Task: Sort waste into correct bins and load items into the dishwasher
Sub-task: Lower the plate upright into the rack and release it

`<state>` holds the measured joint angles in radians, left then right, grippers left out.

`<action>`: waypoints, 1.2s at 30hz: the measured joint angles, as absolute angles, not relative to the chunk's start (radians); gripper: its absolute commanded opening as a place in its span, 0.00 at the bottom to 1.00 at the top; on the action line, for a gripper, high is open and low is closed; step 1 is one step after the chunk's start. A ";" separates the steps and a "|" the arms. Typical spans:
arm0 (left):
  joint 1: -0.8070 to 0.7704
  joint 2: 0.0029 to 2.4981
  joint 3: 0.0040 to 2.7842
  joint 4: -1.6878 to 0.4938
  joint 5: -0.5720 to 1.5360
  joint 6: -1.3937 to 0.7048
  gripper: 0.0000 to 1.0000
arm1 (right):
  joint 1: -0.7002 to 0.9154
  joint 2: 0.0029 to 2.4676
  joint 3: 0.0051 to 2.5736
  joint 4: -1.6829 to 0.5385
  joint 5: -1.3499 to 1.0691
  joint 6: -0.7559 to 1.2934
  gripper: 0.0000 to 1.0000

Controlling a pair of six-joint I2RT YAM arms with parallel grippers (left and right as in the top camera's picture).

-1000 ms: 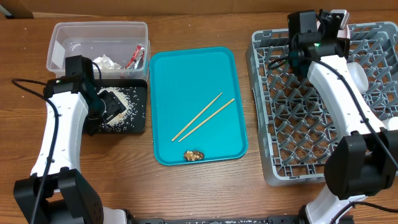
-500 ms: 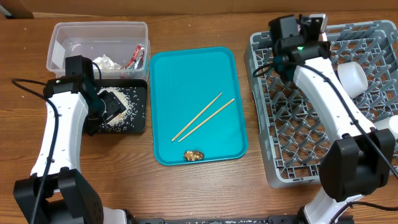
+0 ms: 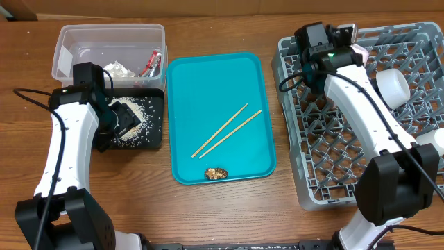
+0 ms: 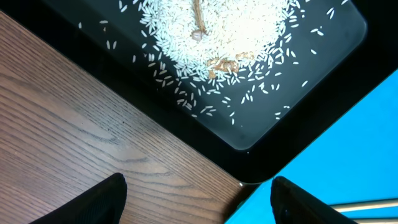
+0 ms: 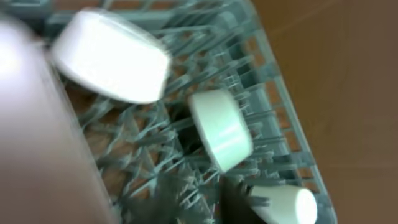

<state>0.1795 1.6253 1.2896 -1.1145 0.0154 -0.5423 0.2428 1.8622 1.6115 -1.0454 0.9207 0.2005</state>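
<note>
the right arm has swung left along the far edge of the dish rack (image 3: 298, 182) since a second ago, so its wrist now hangs over the rack's far left corner. the left arm, the chopsticks and the scrap lie as before.

right gripper (image 3: 345, 30): its own view is smeared and the overhead hides the fingers, so i cannot tell whether it is open or gripping anything. under it a white bowl (image 5: 112, 56), a second pale bowl (image 5: 221, 127) and a small white cup (image 5: 283, 202) sit among the pegs.

left gripper (image 4: 198, 202): jaws spread wide, nothing between them, hanging above bare wood just beside the corner of the black tray (image 4: 298, 93). rice (image 4: 236, 31) is heaped in that tray.

the teal tray (image 3: 208, 83) next to it carries two chopsticks (image 3: 227, 130) lying side by side on a slant, and a brown scrap (image 3: 216, 173) near its front edge. the clear tub (image 3: 111, 30) behind the black tray holds the red-and-white wrapper (image 3: 151, 62) and white paper (image 3: 114, 68).
</note>
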 measured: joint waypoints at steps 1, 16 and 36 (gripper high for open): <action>0.179 1.625 1.290 -1.114 0.015 -0.542 0.76 | 0.243 1.862 1.612 -1.057 0.889 0.203 0.54; 0.179 1.625 1.290 -1.113 0.015 -0.542 0.76 | 0.242 1.605 1.650 -1.196 0.485 0.261 0.24; 0.179 1.625 1.290 -1.109 0.015 -0.542 0.76 | 0.235 1.808 1.588 -1.099 0.283 0.223 0.04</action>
